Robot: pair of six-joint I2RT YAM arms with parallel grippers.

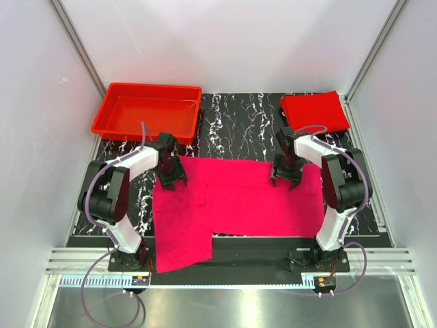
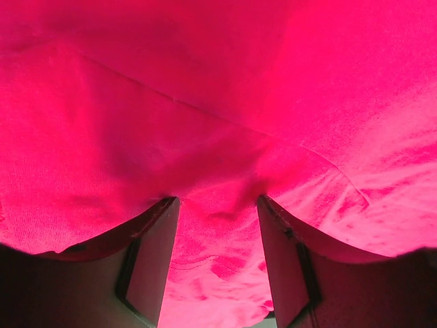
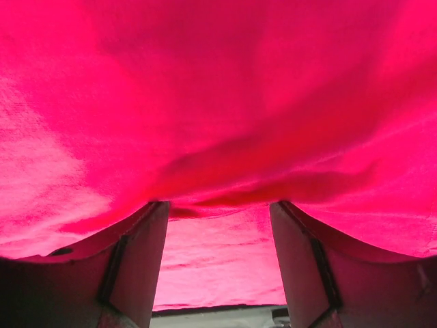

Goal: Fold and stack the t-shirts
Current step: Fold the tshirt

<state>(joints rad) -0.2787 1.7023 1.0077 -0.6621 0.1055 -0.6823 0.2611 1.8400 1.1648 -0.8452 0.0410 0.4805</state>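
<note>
At the upper left of the top view, the red tray is sitting on the marbled table, and nothing is showing inside it. Just below it, the left gripper is pressing down on the upper-left corner of the magenta t-shirt. In its wrist view the left gripper is holding its fingers spread, with cloth bunching up between them and not yet pinched.

The magenta t-shirt is lying folded in half lengthwise across the centre of the frame, and its lower-left part is reaching down toward the bottom edge of the table.

Further right, the right gripper is resting on the shirt's upper edge near the right corner. Its wrist view shows the right gripper spread too, with a ridge of fabric rising in the gap.

At the upper right the red t-shirt is lying as a neat folded square, well apart from the magenta one.

So the red shirt looks done, and the fold of the magenta one is partly done. The next move probably calls for both grippers staying open and pressing on the shirt, sliding it toward the top of the frame.
</note>
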